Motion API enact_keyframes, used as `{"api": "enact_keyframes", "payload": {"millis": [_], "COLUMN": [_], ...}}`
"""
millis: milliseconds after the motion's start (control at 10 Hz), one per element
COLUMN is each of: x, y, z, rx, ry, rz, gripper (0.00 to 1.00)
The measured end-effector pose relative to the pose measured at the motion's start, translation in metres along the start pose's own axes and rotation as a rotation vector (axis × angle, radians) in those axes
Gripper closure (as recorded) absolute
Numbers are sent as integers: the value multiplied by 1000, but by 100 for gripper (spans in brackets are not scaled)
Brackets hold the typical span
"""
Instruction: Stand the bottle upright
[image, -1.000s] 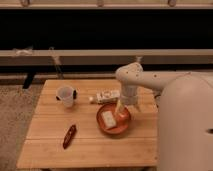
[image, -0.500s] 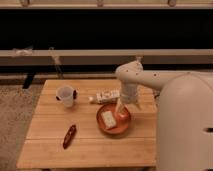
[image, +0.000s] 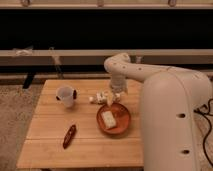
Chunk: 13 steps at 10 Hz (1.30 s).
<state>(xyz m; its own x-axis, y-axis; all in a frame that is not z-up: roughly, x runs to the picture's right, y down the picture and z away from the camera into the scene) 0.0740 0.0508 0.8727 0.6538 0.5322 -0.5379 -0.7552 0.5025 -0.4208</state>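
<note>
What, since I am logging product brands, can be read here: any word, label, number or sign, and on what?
No text can be read.
Bottle, lying on the wooden table: the label shows reddish marks, too blurred to read.
Translucent cup, orange plate, dark red object: no text visible.
Gripper, down at the bottle's right end: no markings visible.

Our arm (image: 150, 75) sticks out sideways from our big white body (image: 175, 120), bends hard at the elbow (image: 117, 64), then drops pretty much straight down. Our gripper (image: 113, 96) points downward, low over the tabletop's (image: 85, 145) far middle.
</note>
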Motion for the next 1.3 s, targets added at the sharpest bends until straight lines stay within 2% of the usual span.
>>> {"api": "enact_keyframes", "payload": {"millis": [100, 300, 500, 600, 700, 1000, 1200, 1300], "x": [-16, -47, -59, -68, -74, -71, -76, -81], "y": [-5, -12, -10, -1, 10, 38, 48, 51], "z": [-2, -2, 4, 12, 21, 46, 51, 54], "rx": [4, 14, 15, 26, 38, 72, 81, 91], "ry": [-34, -80, -89, -84, -81, -50, -48, -46], "rz": [-108, -264, -355, -425, -463, -517, -511, -485], "gripper": [20, 20, 20, 20, 20, 20, 20, 20]}}
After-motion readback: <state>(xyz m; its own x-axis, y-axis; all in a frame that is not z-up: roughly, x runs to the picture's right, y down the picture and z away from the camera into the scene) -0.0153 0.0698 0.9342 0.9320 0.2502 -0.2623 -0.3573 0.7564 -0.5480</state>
